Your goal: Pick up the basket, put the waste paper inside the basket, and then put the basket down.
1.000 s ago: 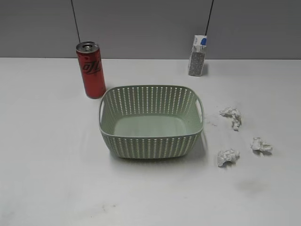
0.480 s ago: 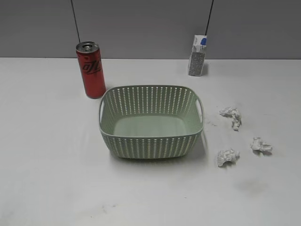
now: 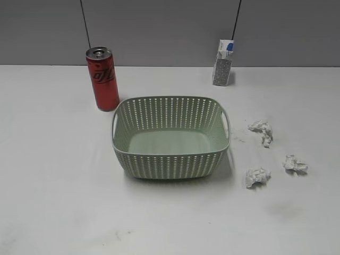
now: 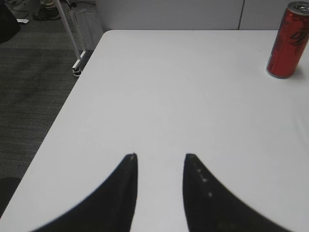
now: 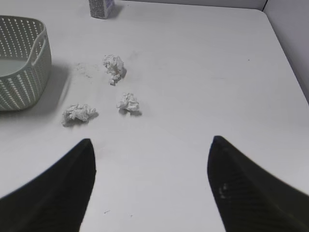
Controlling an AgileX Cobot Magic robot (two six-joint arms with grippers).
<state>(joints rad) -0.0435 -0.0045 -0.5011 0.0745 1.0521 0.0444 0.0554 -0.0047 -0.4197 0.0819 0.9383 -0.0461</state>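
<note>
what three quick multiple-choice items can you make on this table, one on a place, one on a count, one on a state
1. Where does the red can stand relative to the basket in the exterior view?
A. behind it, to the left
B. inside it
C. in front of it, to the right

2. How many waste paper wads lie on the table?
A. one
B. three
C. five

3. What state is the basket in?
A. tipped on its side
B. upright and full of paper
C. upright and empty

Answers:
1 A, the can stands by the basket's far left corner.
2 B, three wads lie right of the basket.
3 C, its bare floor shows and all the paper lies outside.
</note>
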